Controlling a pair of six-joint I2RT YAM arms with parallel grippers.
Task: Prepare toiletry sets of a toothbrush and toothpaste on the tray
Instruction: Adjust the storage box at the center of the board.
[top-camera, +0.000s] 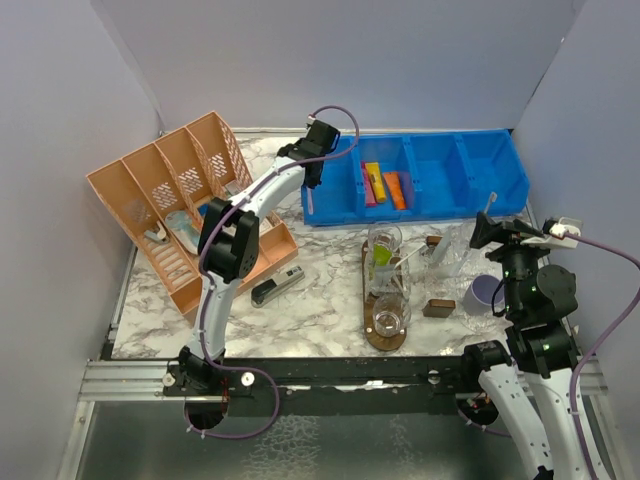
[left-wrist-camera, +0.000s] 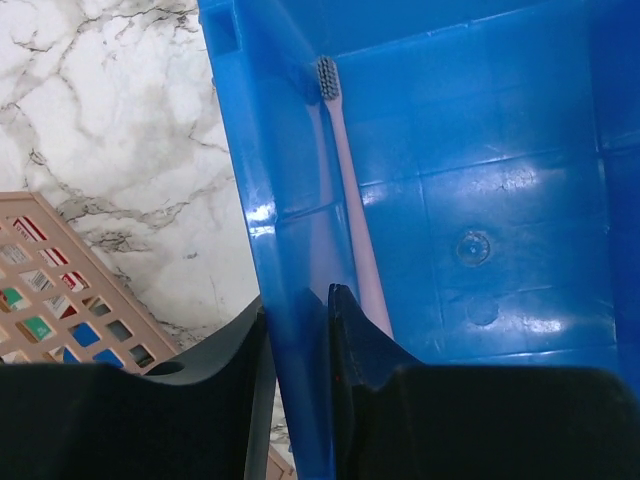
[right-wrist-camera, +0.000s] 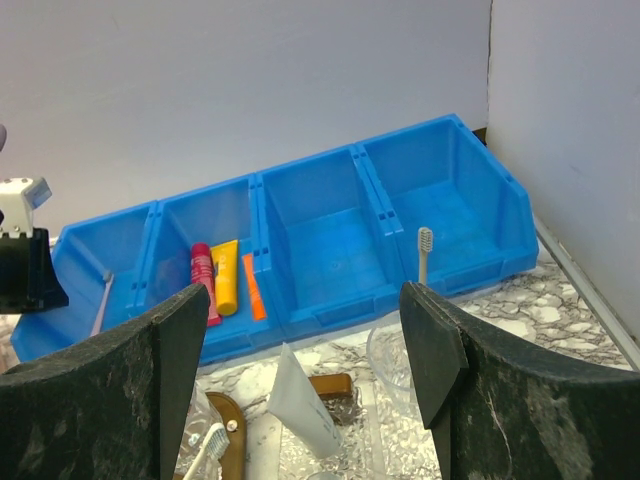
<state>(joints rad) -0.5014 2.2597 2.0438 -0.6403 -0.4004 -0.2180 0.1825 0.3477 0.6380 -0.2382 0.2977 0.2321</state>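
Blue bin (top-camera: 440, 180) sits at the back; tray (top-camera: 384, 335) w/ clear tumblers (top-camera: 384, 243) is mid-table. Left gripper (left-wrist-camera: 297, 330) straddles the bin's end wall, jaws narrowed around it, not on the pink toothbrush (left-wrist-camera: 352, 215) lying just inside, as far as I can tell. Clenching now could grab or tip the bin, not the brush. Right gripper (right-wrist-camera: 305, 340) hangs released near the tray, holding nothing.

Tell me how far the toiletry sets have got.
Partly done: the tray carries tumblers, one with a lime green tube. In hand: the left gripper straddles the blue bin's wall beside a pink toothbrush, not gripping it. Tubes remain binned; the right gripper waits open.
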